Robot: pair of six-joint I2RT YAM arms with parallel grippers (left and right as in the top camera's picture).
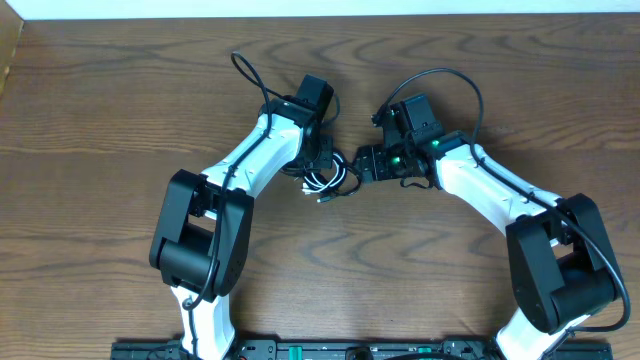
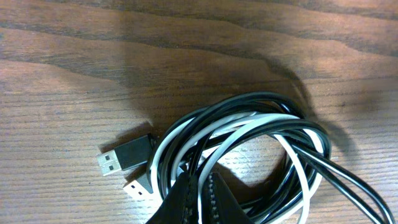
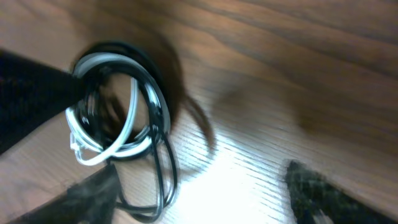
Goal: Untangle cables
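Observation:
The cables (image 1: 324,183) lie as one small coil of white and black strands at the table's middle, between both arms. In the left wrist view the coil (image 2: 249,118) lies at the lower middle and right of the frame, with two USB plugs (image 2: 118,158) sticking out at its left. My left gripper (image 2: 200,194) is shut on a white and a black strand at the coil's left edge. My right gripper (image 1: 357,166) sits just right of the coil. Its view is blurred; its fingers (image 3: 317,193) stand wide apart, and a black loop (image 3: 166,177) lies by the left one.
Thicker black cords arch over each arm, one (image 1: 248,72) at the left and one (image 1: 462,85) at the right. Bare wood surrounds the coil. The table's far edge (image 1: 320,20) meets a white wall; both arm bases stand at the near edge.

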